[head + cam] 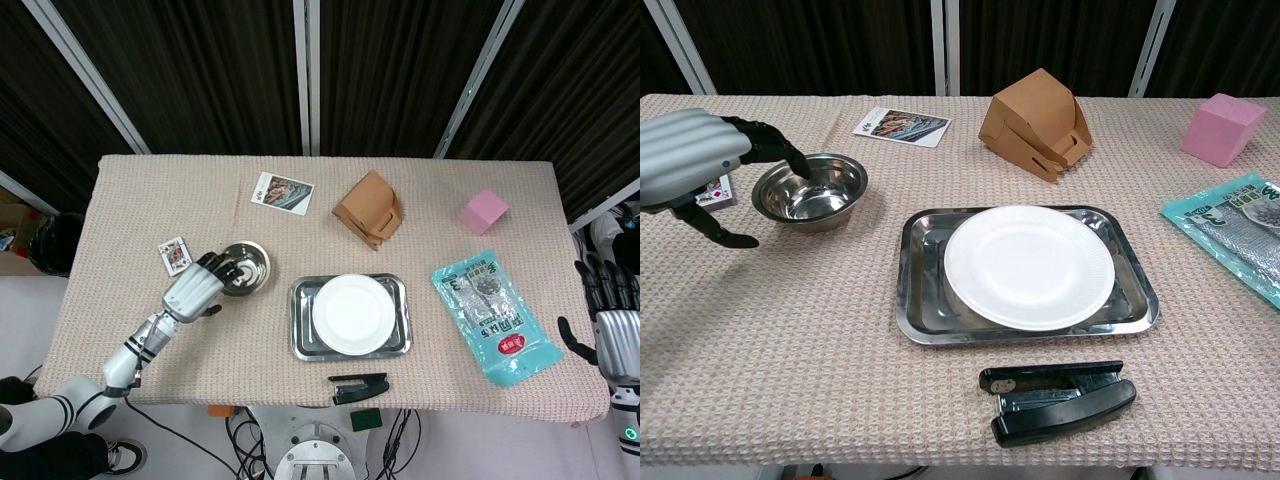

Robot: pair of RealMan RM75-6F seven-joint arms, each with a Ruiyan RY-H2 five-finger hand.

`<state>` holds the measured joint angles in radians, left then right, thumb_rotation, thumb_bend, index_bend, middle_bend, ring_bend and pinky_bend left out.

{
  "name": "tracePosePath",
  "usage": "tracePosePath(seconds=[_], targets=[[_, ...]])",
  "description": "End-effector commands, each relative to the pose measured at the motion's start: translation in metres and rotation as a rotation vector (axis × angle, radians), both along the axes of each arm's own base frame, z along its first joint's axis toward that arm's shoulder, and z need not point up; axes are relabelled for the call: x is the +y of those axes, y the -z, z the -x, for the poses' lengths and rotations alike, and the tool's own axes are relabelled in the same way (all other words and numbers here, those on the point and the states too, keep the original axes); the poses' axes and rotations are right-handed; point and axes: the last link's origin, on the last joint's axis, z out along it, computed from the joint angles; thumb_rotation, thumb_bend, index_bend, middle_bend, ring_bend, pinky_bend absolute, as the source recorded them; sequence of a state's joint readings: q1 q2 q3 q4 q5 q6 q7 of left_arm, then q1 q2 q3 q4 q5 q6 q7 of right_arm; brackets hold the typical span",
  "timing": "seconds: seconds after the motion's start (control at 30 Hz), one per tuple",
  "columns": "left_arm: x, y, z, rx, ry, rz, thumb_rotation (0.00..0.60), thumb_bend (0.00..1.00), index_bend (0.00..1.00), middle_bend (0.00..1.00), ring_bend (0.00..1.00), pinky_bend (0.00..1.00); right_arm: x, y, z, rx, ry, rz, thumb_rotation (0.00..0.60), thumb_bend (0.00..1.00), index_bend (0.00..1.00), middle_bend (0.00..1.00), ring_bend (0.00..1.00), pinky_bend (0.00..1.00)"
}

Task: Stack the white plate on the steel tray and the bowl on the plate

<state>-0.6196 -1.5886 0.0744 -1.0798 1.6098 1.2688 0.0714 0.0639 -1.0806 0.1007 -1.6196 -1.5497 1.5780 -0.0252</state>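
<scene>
A white plate (1028, 266) is seen lying in the steel tray (920, 305); the left hand (196, 284), fingers spread and holding nothing, is placed over the rim of the bowl (810, 190) on the bench (790, 350)

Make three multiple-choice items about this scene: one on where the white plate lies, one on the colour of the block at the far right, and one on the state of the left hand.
1. Where does the white plate lie?
A. on the steel tray
B. beside the stapler
C. under the bowl

2. What colour is the block?
A. blue
B. pink
C. green

3. What is the left hand doing?
A. gripping the plate
B. lifting the tray
C. holding nothing, fingers at the rim of the bowl

Answers: 1 A, the plate sits inside the tray. 2 B, the block is pink in both views. 3 C, the hand is at the bowl, which rests on the table.
</scene>
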Motion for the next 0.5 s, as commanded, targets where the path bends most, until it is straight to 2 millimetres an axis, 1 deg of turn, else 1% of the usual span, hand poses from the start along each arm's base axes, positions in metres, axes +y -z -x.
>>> tracePosePath(seconds=[0.03, 0.2, 0.4, 0.5], targets=[[0.004, 0.001, 0.005, 0.008, -0.012, -0.017, 0.600, 0.10, 0.37, 0.30, 0.18, 0.28, 0.000, 0.000, -0.003, -0.009, -0.025, 0.013, 0.600, 0.35, 0.00, 0.00, 0.00, 0.00], [0.008, 0.008, 0.000, 0.009, 0.020, -0.009, 0.600, 0.16, 0.43, 0.30, 0.18, 0.28, -0.001, 0.001, -0.003, -0.012, -0.044, 0.025, 0.600, 0.35, 0.00, 0.00, 0.00, 0.00], [0.017, 0.025, -0.006, 0.019, 0.027, 0.024, 0.600, 0.20, 0.43, 0.30, 0.18, 0.28, -0.001, 0.002, 0.001, -0.007, -0.025, 0.014, 0.600, 0.36, 0.00, 0.00, 0.00, 0.00], [0.022, 0.031, -0.006, 0.033, 0.018, 0.038, 0.600, 0.24, 0.45, 0.30, 0.18, 0.28, -0.001, 0.001, 0.002, -0.005, -0.019, 0.016, 0.600, 0.36, 0.00, 0.00, 0.00, 0.00]])
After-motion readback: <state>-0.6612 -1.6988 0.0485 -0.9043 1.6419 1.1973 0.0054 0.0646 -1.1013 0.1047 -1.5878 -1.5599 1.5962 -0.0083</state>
